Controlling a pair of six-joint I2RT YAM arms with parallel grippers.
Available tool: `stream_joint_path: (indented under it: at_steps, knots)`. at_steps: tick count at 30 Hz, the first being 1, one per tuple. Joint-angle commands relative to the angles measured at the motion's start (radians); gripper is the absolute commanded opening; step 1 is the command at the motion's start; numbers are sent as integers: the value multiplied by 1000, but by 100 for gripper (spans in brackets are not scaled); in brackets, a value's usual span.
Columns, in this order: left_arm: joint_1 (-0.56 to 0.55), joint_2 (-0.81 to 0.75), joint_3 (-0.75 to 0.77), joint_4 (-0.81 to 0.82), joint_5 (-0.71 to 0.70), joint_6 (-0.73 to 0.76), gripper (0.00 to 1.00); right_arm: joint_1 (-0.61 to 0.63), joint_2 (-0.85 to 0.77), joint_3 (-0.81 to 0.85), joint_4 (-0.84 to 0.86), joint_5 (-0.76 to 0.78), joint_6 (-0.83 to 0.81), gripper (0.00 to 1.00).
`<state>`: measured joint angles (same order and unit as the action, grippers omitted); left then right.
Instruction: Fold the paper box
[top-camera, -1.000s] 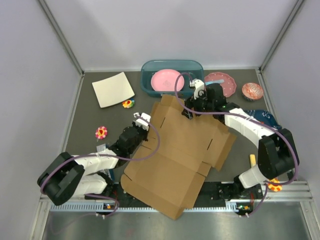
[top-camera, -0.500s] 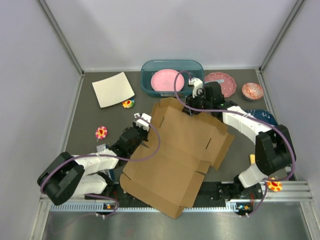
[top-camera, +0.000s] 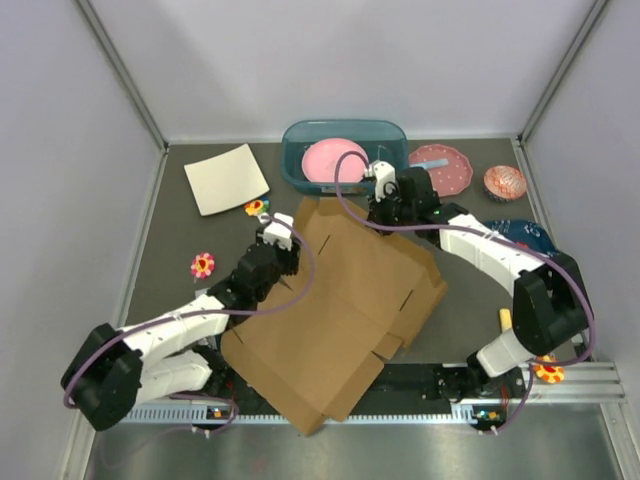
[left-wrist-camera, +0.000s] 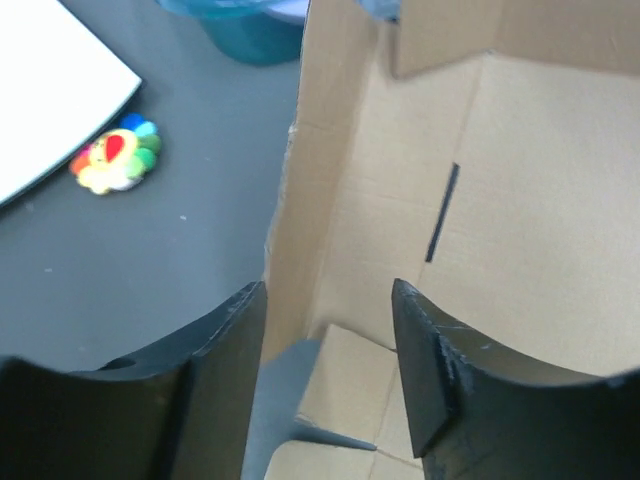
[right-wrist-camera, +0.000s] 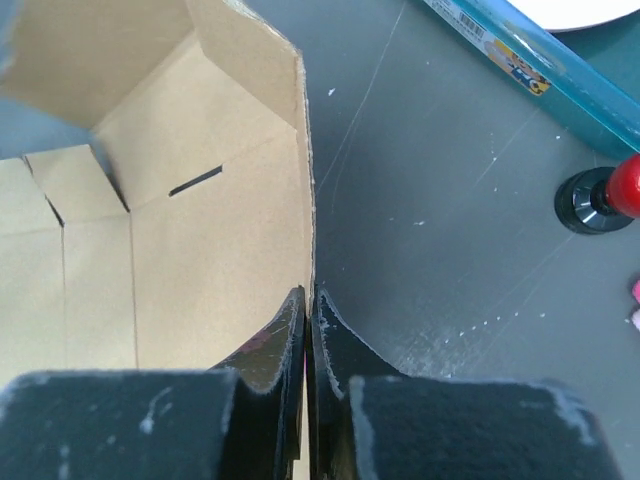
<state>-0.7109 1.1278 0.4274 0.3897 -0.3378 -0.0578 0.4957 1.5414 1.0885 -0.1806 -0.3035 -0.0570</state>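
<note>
Brown corrugated cardboard fills the middle of the dark table (top-camera: 180, 240). It is one paper box (top-camera: 340, 310), a die-cut sheet lying part-folded between the two arms. Its far walls are raised and its near corner hangs over the table's front edge at 6 o'clock.

The left gripper (top-camera: 288, 262) sits at the box's 9 o'clock side. In the left wrist view its jaws stand apart, one on each side of an upright cardboard wall, and neither finger (left-wrist-camera: 215, 340) presses on it. The right gripper (top-camera: 374, 220) is at the box's 1 o'clock corner. In the right wrist view its two fingers (right-wrist-camera: 275, 335) are pinched together on the edge of a standing flap, so it grips the paper box.

Around the box, seen from above:
- One cream square sheet (top-camera: 226, 178) lies at 10 o'clock.
- One teal tub (top-camera: 392, 135) at 12 o'clock holds one smooth pink plate (top-camera: 330, 160).
- One scalloped pink plate (top-camera: 455, 175) sits at 1 o'clock.
- One ruffled red-and-white cup (top-camera: 504, 182) is just to the right of that plate.
- One dark blue dish (top-camera: 530, 235) at 2 o'clock is partly hidden by the right arm.
- One small yellow stick (top-camera: 506, 320) lies at 4 o'clock.

There are three flower-shaped pieces in plain view. One flower (top-camera: 257, 207) is just beside the box's far left corner. A second flower (top-camera: 203, 265) is at 9 o'clock. A third flower (top-camera: 547, 370) is at 4 o'clock, by the right arm's base.
</note>
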Motion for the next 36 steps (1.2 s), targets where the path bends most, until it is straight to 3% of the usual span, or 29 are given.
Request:
stream_joint_path:
  at_steps: [1, 6, 12, 21, 30, 36]
  knots:
    - [-4, -117, 96, -277, -130, -103, 60, 29, -99, 37, -31, 87, -33, 0]
    - [-4, -252, 74, -289, -98, -166, 61, 87, -151, -24, -14, 148, -101, 0]
    - [-2, -316, 33, -83, 3, -120, 61, 178, -193, -73, 12, 230, -266, 0]
    - [10, -214, 59, 96, 258, 50, 63, 306, -230, -133, 13, 354, -458, 0]
    - [42, -31, 112, 195, 480, 130, 64, 317, -319, -200, 43, 353, -448, 0]
    - [44, 58, 119, 264, 494, 136, 63, 317, -343, -203, 35, 339, -437, 0]
